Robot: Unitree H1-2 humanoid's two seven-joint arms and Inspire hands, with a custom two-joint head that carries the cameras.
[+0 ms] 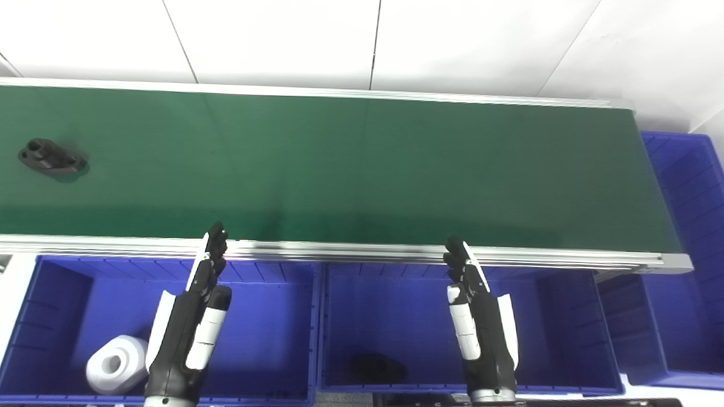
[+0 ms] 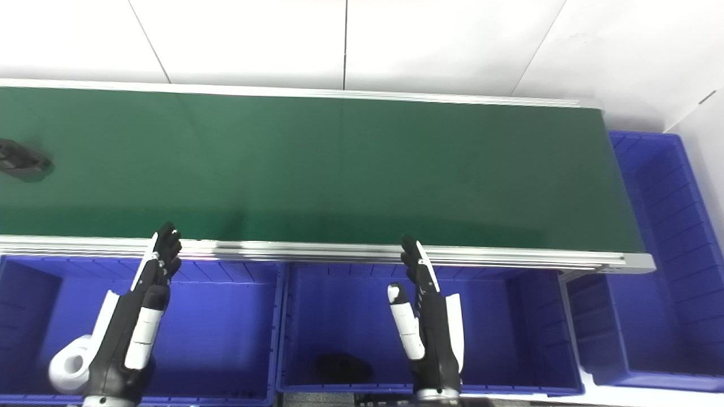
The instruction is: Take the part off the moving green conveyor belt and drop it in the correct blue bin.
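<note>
Part [image 1: 52,157], black and flanged, is lying at the belt's [image 1: 362,169] far left, well apart from both hands. Your left hand [image 1: 189,328] and right hand [image 1: 478,325] are hovering over the blue bins, fingers straight and released, grasping nothing. You are probably best off waiting, then reaching with the left, since a dark piece [image 1: 376,368] is sitting in the middle bin [image 1: 571,316] and a white one [image 1: 117,364] in the left bin [image 1: 51,294].

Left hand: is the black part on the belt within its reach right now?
Probably not yet. The left hand hangs open over the bin, while the black part lies far off left; nothing blocks it.
</note>
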